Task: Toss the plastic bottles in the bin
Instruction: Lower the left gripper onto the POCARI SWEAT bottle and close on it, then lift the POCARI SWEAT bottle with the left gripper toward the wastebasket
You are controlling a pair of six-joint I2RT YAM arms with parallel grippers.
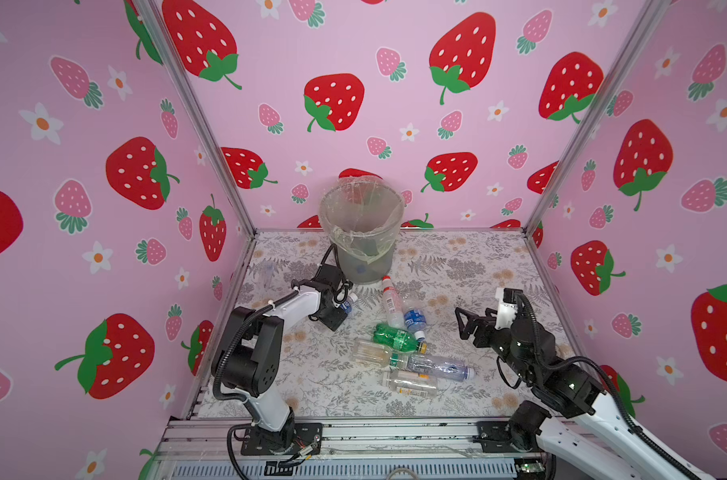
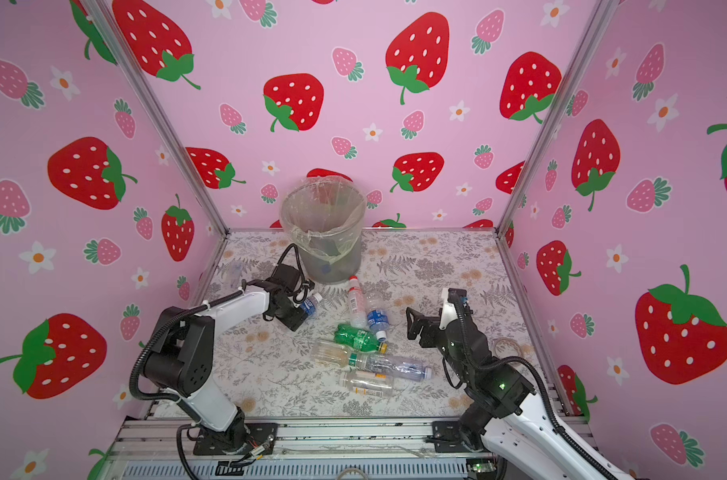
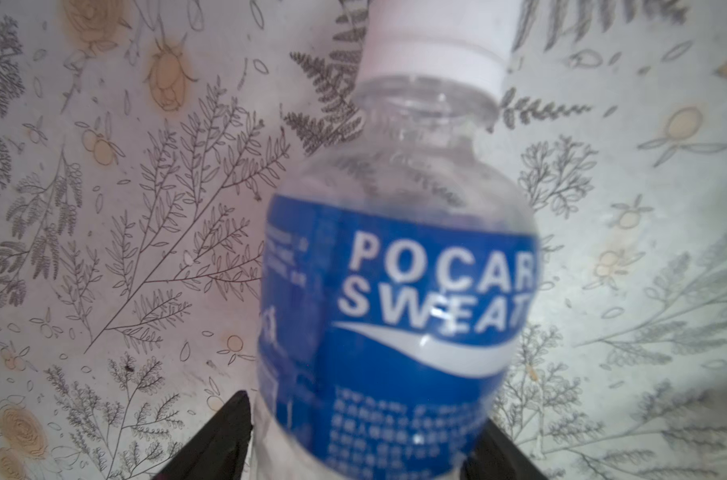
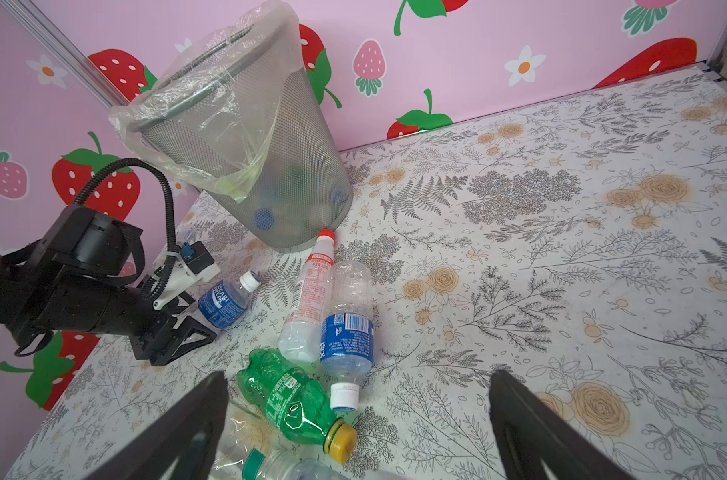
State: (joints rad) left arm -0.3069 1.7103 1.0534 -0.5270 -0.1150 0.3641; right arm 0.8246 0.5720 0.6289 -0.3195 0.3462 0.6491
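My left gripper (image 1: 340, 311) lies low on the floral table in front of the bin (image 1: 326, 216). Its fingers press both sides of a clear bottle with a blue label and white cap (image 3: 395, 291), which lies on the table (image 4: 224, 301). My right gripper (image 4: 357, 374) hovers open and empty to the right of a cluster of bottles. The cluster holds a green bottle with a yellow cap (image 4: 295, 403), a blue-label bottle (image 4: 347, 332) and a red-cap bottle (image 4: 311, 299). Clear bottles (image 1: 436, 368) lie nearer the front. Bottles show dimly through the bin's mesh (image 4: 270, 208).
One more clear bottle (image 1: 267, 272) lies by the left wall. Pink strawberry walls close three sides of the table. A metal rail (image 1: 395, 434) with both arm bases runs along the front edge. The floral mat (image 1: 478, 266) to the right of the bin is bare.
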